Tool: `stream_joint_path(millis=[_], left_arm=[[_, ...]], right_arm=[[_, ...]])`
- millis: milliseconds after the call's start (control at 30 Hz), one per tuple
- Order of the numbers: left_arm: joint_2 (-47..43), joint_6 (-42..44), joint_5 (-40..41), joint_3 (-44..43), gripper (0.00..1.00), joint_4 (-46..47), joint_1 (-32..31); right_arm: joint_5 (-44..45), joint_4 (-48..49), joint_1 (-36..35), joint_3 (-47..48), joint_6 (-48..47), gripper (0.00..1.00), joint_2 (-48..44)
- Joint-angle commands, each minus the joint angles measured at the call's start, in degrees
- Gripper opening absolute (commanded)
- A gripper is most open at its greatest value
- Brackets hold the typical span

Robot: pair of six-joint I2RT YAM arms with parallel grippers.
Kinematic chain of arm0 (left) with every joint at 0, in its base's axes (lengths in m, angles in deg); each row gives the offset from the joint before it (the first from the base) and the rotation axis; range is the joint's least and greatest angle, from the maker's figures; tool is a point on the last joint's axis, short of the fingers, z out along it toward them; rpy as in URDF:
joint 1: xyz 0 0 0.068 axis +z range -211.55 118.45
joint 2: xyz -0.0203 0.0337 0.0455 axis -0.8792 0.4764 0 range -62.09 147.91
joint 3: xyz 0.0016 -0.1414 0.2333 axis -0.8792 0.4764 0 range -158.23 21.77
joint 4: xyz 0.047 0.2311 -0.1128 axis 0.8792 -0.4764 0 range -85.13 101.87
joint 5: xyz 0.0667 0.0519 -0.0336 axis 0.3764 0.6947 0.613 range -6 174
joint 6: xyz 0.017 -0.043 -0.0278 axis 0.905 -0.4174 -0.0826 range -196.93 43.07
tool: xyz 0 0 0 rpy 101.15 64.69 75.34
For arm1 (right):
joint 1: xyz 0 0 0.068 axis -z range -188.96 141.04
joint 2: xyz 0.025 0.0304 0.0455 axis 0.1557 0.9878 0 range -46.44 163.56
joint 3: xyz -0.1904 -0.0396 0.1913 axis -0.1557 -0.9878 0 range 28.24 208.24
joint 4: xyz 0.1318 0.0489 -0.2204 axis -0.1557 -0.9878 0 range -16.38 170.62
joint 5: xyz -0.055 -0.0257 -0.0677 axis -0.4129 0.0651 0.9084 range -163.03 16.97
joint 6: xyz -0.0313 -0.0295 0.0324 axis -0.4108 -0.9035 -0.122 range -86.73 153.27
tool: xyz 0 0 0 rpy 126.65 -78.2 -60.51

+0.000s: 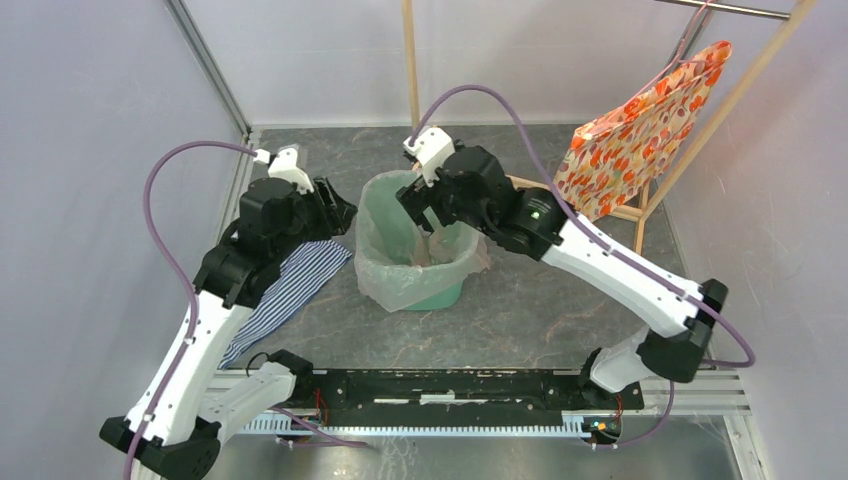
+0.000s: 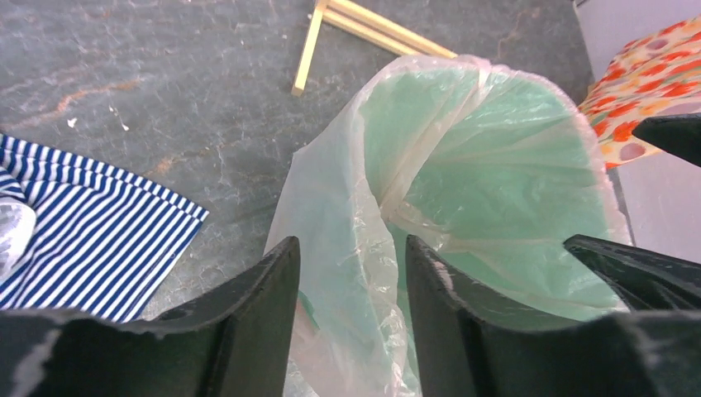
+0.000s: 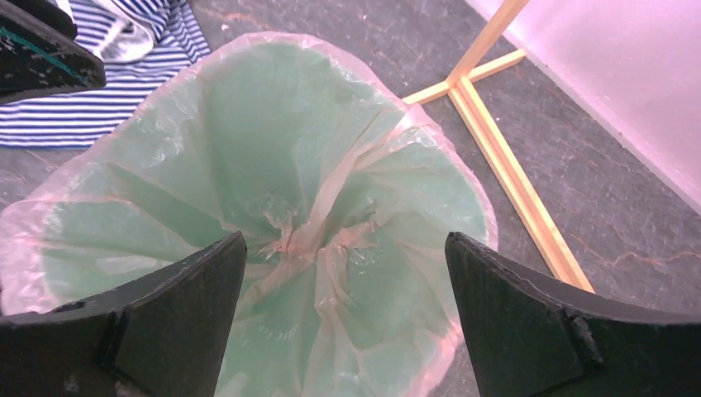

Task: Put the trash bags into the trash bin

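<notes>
Pale-pink bag (image 1: 385,275) over mint bin (image 1: 447,293) (right hand (image 1: 428,213) wide above)

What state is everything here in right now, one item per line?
trash bin: upright, lined.
trash bag: opened, lining the bin, edge folded over rim.
left pincer: open, beside the bag's edge.
right pincer: open wide above the bin.
striped cloth: lying loose.
floral bag: hanging up.

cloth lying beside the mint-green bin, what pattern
The flat cloth has blue-and-white stripes; clearest in left wrist view.
</notes>
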Motion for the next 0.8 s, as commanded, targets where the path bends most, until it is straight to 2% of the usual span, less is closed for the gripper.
stream_joint_path(millis=[0,167,233,267,300,767], left_arm=[[-3.3,0.5,2.7,-3.2,0.6,1.8,0.1],[-3.8,1.9,-0.2,-4.3,0.71,3.1,0.0],[-3.5,2.1,-2.5,-4.4,0.82,3.8,0.0],[-3.2,2.2,-3.5,-4.3,0.95,4.2,0.0],[-3.1,2.4,-4.9,-4.2,0.99,4.6,0.0],[-0.2,6.8,-9.5,-3.5,1.0,6.7,0.0]], right_arm=[[0.4,7.0,0.1,-4.5,3.2,0.98,-7.4],[2.0,10.8,0.1,-9.7,5.4,0.98,-13.9],[2.7,12.8,0.1,-12.1,6.0,0.98,-16.6],[3.0,13.7,0.1,-13.2,6.1,0.98,-17.8],[3.6,14.5,0.1,-14.5,6.3,0.98,-19.1],[11.1,24.0,0.1,-33.7,7.4,0.98,-34.8]])
